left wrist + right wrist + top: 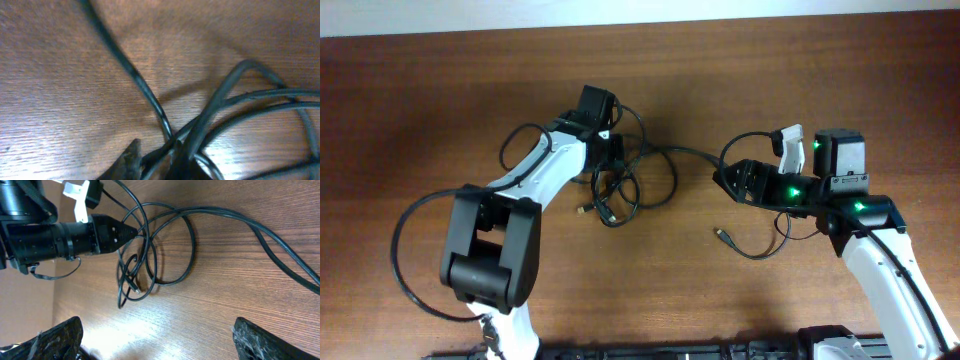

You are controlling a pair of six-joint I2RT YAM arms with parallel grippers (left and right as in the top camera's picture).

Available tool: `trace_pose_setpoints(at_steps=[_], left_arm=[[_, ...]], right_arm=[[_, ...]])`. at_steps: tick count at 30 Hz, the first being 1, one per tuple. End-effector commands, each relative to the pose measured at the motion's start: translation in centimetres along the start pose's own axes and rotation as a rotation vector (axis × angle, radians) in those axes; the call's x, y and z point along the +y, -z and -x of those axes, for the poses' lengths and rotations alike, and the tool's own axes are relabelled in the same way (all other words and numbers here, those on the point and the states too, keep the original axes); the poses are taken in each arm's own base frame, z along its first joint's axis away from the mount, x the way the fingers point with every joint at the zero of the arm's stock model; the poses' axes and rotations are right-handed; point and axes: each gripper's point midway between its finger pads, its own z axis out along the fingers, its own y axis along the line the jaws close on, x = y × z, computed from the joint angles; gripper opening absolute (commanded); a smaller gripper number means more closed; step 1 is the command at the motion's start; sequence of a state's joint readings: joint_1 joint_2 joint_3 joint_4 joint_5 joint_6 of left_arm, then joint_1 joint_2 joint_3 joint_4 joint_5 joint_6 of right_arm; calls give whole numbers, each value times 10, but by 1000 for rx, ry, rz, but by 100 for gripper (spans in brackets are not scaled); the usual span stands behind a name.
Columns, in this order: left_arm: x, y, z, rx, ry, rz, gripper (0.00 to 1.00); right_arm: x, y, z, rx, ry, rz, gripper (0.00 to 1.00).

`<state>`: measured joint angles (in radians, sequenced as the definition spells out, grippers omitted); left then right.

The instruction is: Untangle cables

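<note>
Left gripper (131, 231) is clamped on the cables (145, 90) at the knot; your open right gripper (157, 340) sits well right of it.

The table (420, 90) is viewed straight down from above, and the whole work area is taken in from some height. The left wrist view is held very close to the table surface, so the cables (150, 100) are blurred. The right wrist view is set farther back and is turned across the table toward the left end effector (131, 230). The same tangle of cables is shared by all three views.
</note>
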<state>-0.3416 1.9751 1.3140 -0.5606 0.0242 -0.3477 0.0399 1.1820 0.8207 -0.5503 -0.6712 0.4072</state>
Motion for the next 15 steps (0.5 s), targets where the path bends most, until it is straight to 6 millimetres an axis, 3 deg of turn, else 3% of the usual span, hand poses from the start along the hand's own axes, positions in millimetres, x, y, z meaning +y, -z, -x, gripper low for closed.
trace_pose_setpoints(at_steps=[1,4,9,13,14,15], left_arm=[[-3,19,20,-57,-13,-4,0],[-11,54,38,-119,-27,-25,0],[-24,142,63,-297,-32,-89,0],[-34,214,65,-433,-44,-179,0],[-38,242,64,-486,-52,-219,0],[-38,254,63,-510,-54,-229,0]], right_arm=[[-5,0,1,-10,13,-29,94],[-6,0,1,-11,12,-31,94],[-5,-1,0,-8,16,-36,94],[3,-13,-11,39,97,-32,99],[7,-23,-18,68,124,-34,99],[11,-28,-20,79,142,-26,99]])
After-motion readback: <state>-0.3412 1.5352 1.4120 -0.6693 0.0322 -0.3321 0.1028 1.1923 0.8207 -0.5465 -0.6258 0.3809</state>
